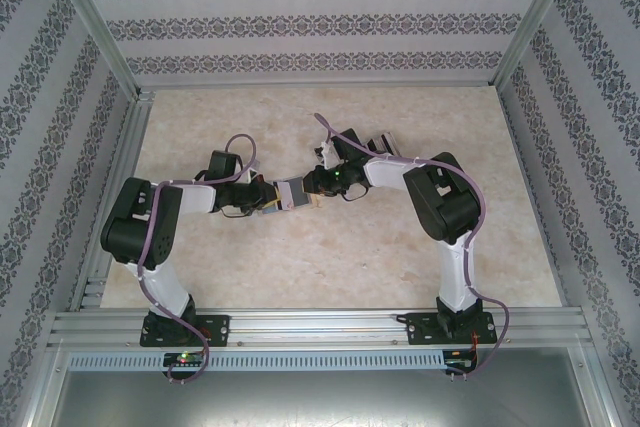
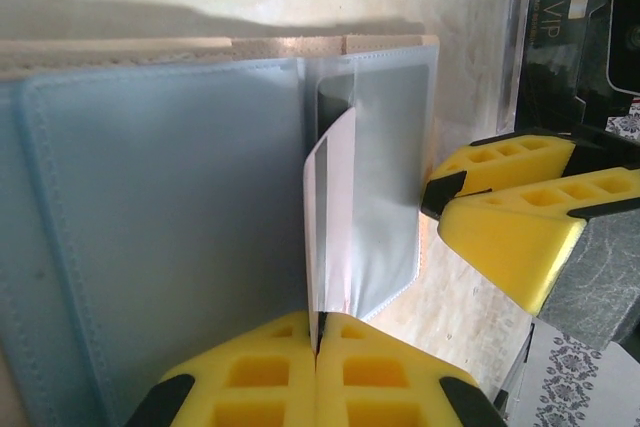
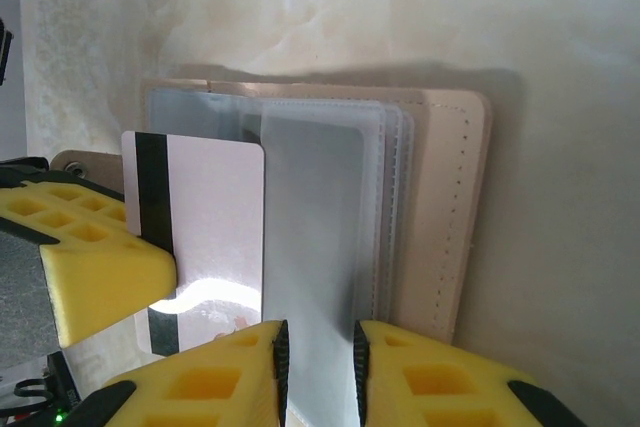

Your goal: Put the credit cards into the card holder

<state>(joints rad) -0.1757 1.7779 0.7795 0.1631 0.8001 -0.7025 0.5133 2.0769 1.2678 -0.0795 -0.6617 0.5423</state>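
A: What's hidden?
B: Card is edge-on in the left wrist view, its lower end buried in the left gripper's closed jaws. Holder sits mid-table, near edge cut off.
A: Textures?
B: Holder beige, stitched, rounded corners. Sleeve clear, glossy, between the right gripper's open jaws. Card white, black stripe, just beside the sleeve.

A lab test cell: aluminium frame, patterned wall panels, marble-look tabletop.
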